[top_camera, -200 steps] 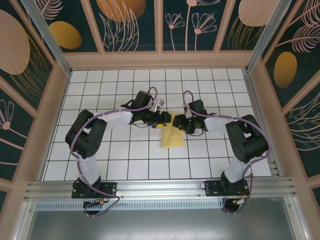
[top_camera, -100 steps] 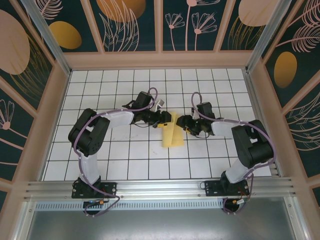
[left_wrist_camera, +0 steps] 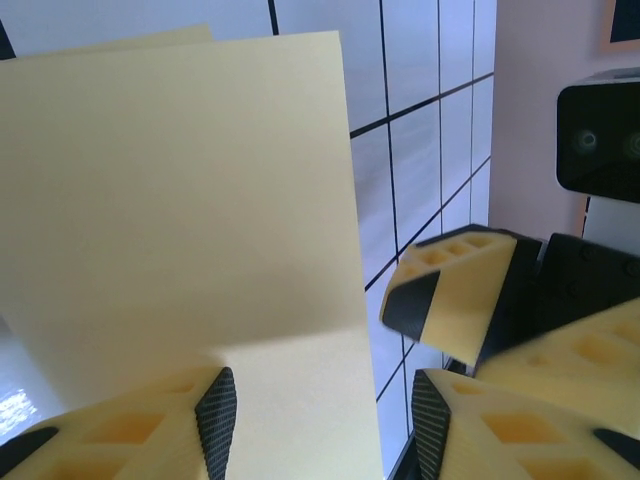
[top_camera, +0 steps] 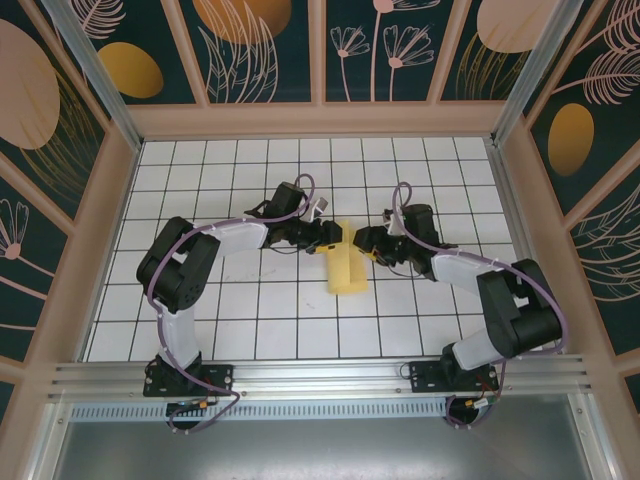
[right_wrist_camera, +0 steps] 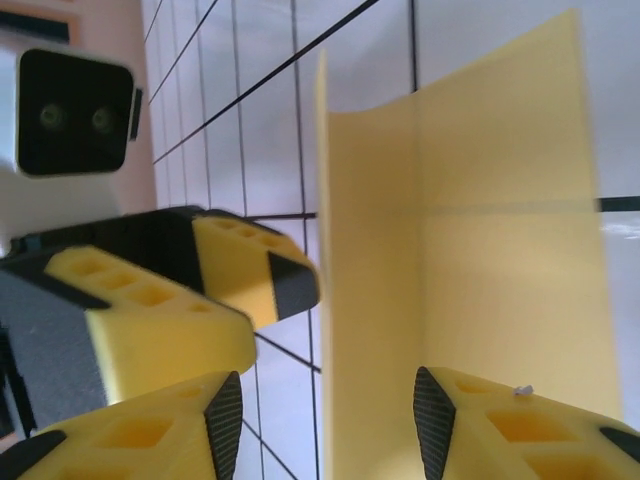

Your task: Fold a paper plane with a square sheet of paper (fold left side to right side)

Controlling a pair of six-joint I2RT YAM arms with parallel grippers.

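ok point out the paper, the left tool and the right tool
paper [top_camera: 348, 272], top view, middle of the sheet
left tool [left_wrist_camera: 323, 415], left wrist view, midway between its fingertips
right tool [right_wrist_camera: 328, 418], right wrist view, midway between its fingertips

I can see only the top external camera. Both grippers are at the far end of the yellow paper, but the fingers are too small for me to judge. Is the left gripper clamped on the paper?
Observer: No. In the left wrist view the left gripper has its jaws apart. The edge of the paper shows in the gap, not pinched.
Operator: And the right gripper?
Observer: The right gripper is open too, and the paper's edge shows in its gap.
Operator: Is the paper lying flat?
Observer: Not fully. In the right wrist view, one strip bends up along a crease.
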